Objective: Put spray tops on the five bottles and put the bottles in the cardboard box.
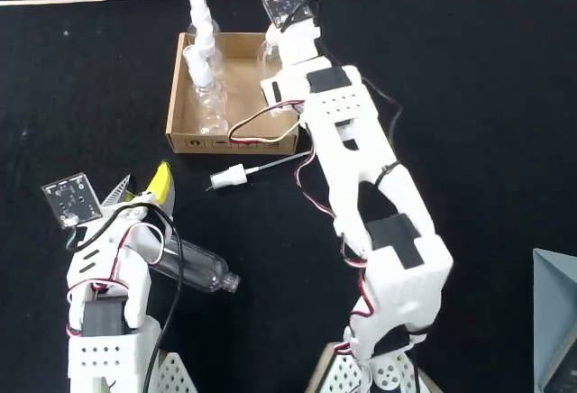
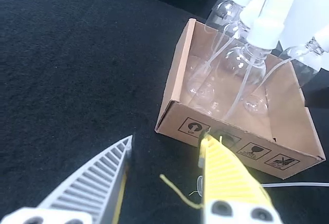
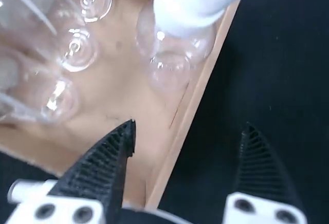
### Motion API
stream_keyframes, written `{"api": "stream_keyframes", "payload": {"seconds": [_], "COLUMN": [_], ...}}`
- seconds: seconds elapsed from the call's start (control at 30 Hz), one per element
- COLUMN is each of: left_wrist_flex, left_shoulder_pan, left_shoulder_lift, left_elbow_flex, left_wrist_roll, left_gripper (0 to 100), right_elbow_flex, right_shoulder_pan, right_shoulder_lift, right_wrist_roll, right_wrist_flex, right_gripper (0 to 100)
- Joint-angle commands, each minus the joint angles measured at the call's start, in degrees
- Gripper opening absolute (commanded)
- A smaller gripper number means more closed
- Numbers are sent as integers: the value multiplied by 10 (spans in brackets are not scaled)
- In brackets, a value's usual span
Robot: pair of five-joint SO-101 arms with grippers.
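From the high view we see the cardboard box (image 1: pixel 194 143) sitting toward the back of the black table cloth (image 1: pixel 469 95). Three capped bottles (image 1: pixel 206 59), clear plastic with white sprayers, stand in a row along one side wall. A fourth bottle (image 1: pixel 270 50) stands by the opposite wall, right under the tip of the right arm (image 1: pixel 361 168). A loose spray top (image 1: pixel 229 178) lies flat just in front of the box, its thin tube pointing toward the right arm. A bare bottle (image 1: pixel 194 269) lies on its side toward the front, partly tucked under the left arm (image 1: pixel 113 321), neck uncapped.

In the left wrist view, we've got the left gripper (image 2: pixel 167 139) partly open with nothing in it, over open cloth just short of the box's front wall.

In the right wrist view, the right gripper (image 3: pixel 190 126) is wide apart and also holding nothing. It straddles the box's side wall, one finger over the box floor and the other over the cloth outside. We see the fourth bottle just inside that wall.
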Motion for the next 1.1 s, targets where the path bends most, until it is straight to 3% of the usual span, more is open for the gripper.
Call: {"api": "stream_keyframes", "payload": {"seconds": [0.0, 0.7, 1.07], "left_wrist_flex": [5, -1, -61], "left_shoulder_pan": [-4, -70, -180], "left_shoulder_lift": [-6, -9, -8], "left_elbow_flex": [13, 6, 11], "left_wrist_roll": [-5, -4, -5], "left_gripper": [195, 195, 195], "right_elbow_flex": [-27, -27, -26], "right_shoulder_pan": [-5, -7, -96], "right_shoulder_lift": [-69, -198, -264], "right_wrist_roll": [-4, 0, 1], "right_wrist_flex": [36, 215, 295], "right_gripper": [259, 258, 258]}}
